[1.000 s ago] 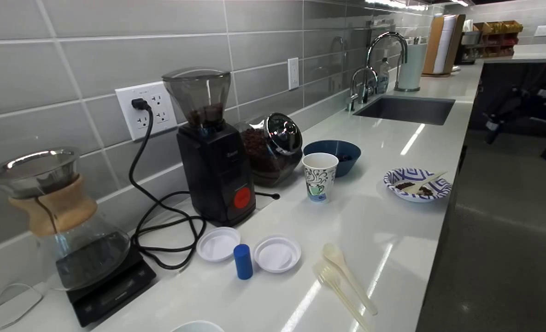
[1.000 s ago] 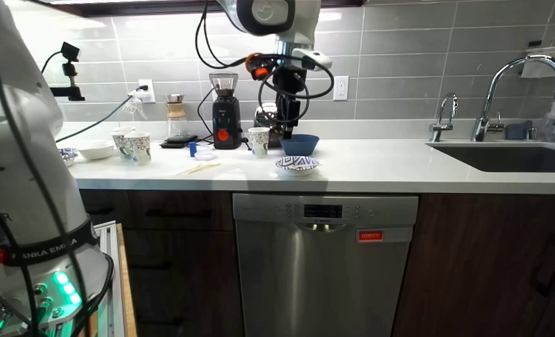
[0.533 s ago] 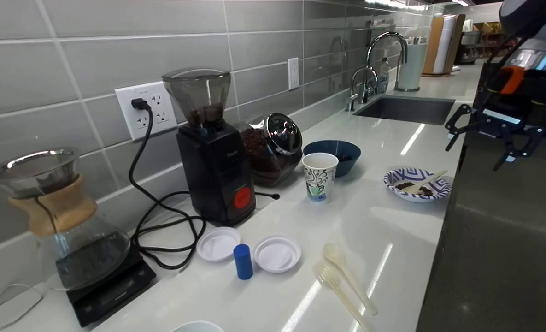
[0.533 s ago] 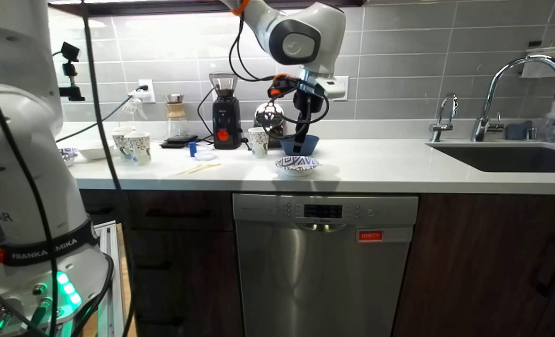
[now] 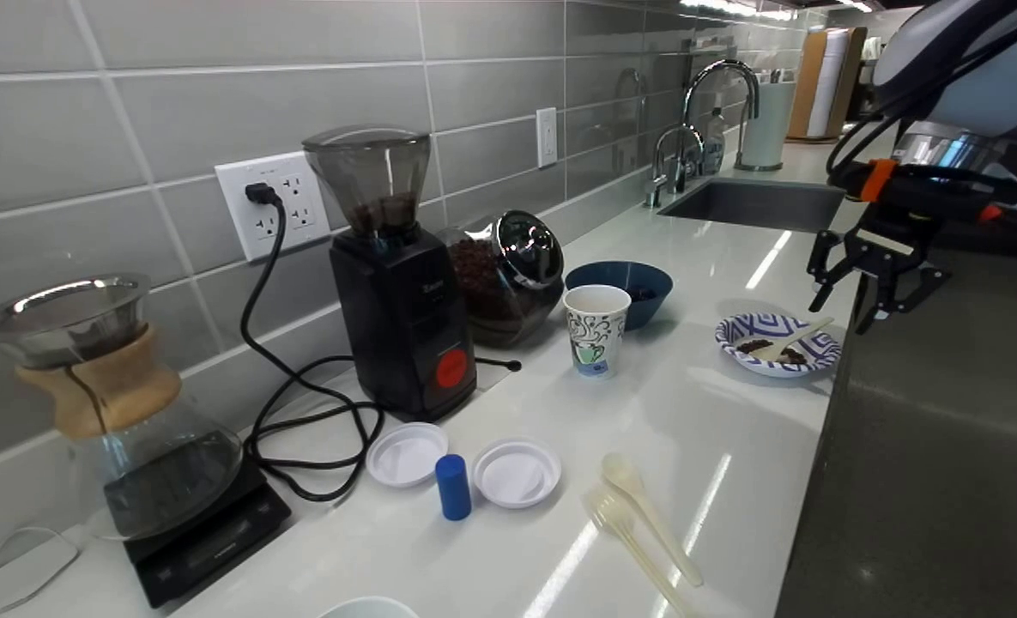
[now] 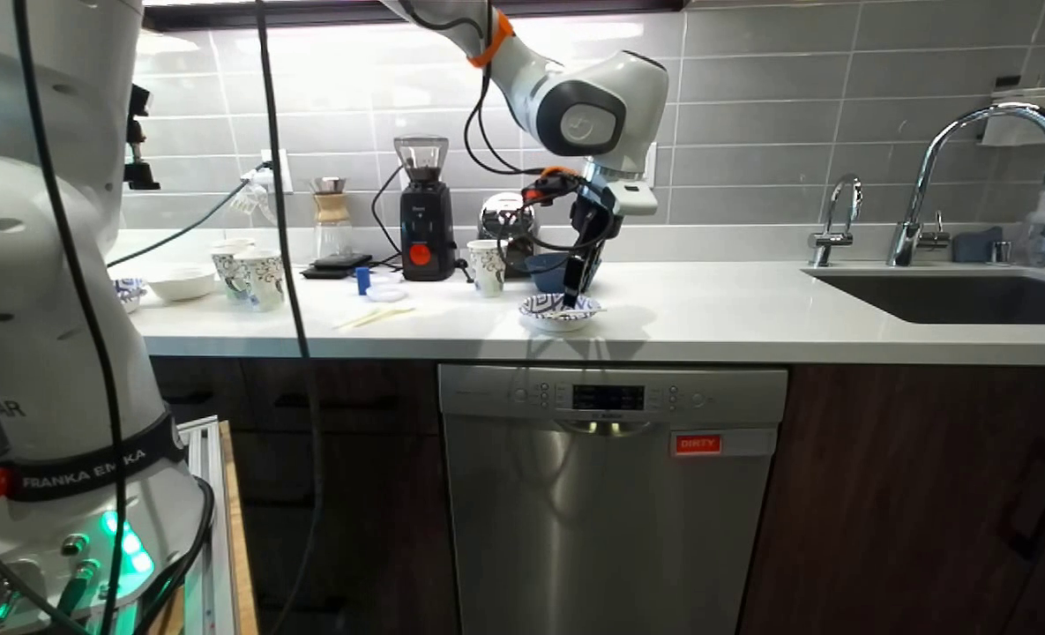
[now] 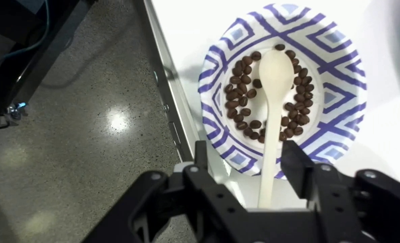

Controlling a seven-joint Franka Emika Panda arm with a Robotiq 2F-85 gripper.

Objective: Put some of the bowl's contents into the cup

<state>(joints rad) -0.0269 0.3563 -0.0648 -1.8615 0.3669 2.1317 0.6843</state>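
My pincer (image 7: 245,152) is spread pretty wide right now, fingertips (image 7: 201,152) well apart, and it's holding nothing. In the wrist view the handle of the pale spoon (image 7: 276,76) runs up through the space between them, closer to the finger on the right of that picture, with room on both sides. Not touching anything that I can see: in an exterior view a small gap shows between the tips and both the spoon and the bowl (image 5: 733,332). How high I am over that handle I honestly can't tell.

The bowl is the wide white one with the blue zigzag pattern, sitting near the edge of the counter (image 5: 723,429). Brown coffee beans (image 7: 232,95) cover part of its bottom, mostly bunched either side of the spoon, whose head lies in among them while the handle sticks out over the rim.

The cup (image 5: 596,335) is upright on the counter, well apart from the bowl, near the plain dark-blue bowl (image 5: 650,307) and the black grinder (image 5: 401,318). What's in the cup I can't make out from here. Closer to the camera in an exterior view, another spoon (image 5: 621,474) and a fork (image 5: 609,513) lie side by side.
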